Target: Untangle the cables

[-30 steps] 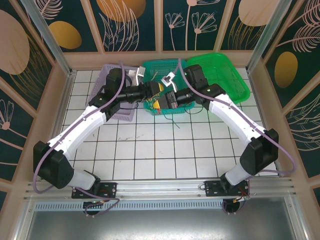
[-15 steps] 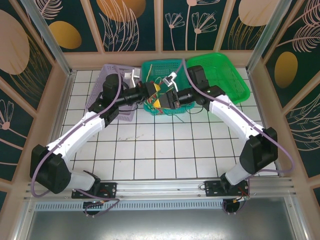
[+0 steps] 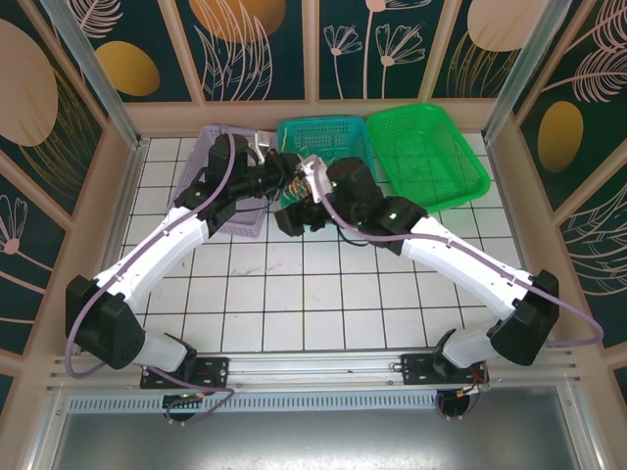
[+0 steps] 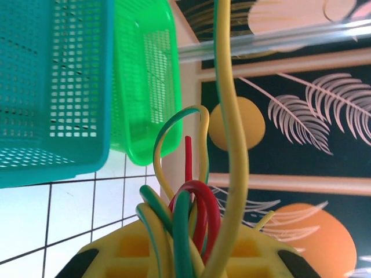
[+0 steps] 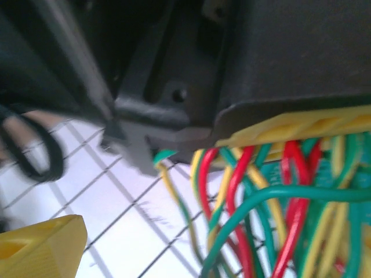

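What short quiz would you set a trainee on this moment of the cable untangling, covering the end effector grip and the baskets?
1. True or false: the left end effector is shut on the cables.
2. Multiple choice: which colour is the middle basket in the far row, seen from the top view? A purple; B teal; C green.
3. Short answer: which cable colours show in the left wrist view?
Key: 1 true. 2 B, the teal basket. 3 yellow, green and red.
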{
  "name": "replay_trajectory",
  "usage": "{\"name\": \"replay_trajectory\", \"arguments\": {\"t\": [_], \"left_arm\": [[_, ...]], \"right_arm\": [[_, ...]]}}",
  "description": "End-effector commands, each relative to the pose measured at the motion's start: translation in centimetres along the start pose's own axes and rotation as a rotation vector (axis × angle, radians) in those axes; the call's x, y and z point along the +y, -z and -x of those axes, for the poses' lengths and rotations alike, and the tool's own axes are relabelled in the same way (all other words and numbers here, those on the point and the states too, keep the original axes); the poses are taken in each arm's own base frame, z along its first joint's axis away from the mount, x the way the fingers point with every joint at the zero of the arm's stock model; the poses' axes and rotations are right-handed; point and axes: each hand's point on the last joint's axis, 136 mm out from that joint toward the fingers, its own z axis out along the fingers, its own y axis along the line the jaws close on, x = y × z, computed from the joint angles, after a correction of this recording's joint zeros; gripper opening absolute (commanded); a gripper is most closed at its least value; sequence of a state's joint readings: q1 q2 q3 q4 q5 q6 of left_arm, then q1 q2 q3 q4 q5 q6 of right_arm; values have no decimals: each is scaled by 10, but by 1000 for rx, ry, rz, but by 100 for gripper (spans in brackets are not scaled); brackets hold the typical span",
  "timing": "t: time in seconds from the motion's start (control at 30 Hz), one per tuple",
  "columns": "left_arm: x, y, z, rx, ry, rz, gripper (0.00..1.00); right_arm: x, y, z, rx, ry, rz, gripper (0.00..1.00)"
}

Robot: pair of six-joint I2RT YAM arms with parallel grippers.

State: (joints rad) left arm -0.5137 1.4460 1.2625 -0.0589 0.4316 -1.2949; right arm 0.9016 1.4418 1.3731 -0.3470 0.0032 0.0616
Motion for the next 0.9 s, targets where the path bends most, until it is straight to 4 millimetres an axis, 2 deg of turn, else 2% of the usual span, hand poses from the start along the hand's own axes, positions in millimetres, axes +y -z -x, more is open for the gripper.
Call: {"name": "replay_trajectory", "arguments": {"t": [0.0,0.07,0.2,0.37,0.4,0.5,0.6,0.67,0.8,0.87], "left_arm": [[-8,-2,5,-40,68,1,0],[-12,-6,3,-34,66,-8,0],[-20,-3,6,-54,53,-32,0],[-34,3,13,-99,15,-71,0],[-36,4,15,-110,-2,-81,0],[-56,16,22,-174,-109,-177,0],[-78,34,26,-239,-244,-307,0],[-85,44,27,-262,-316,-381,0],[-96,63,22,-306,-481,-507,0],[-103,73,19,-346,-561,-558,0]], "right_arm": [[-38,-3,22,-53,96,-290,93],[-33,-12,24,-50,82,-264,87],[-23,-24,24,-21,17,-185,62],[-15,-29,1,69,-81,-69,13],[-12,-26,0,74,-119,-12,9],[8,-6,6,97,-338,349,0],[28,23,11,127,-466,645,0],[43,40,12,172,-519,800,0],[63,56,2,311,-597,948,0],[67,56,-9,390,-637,959,0]]}}
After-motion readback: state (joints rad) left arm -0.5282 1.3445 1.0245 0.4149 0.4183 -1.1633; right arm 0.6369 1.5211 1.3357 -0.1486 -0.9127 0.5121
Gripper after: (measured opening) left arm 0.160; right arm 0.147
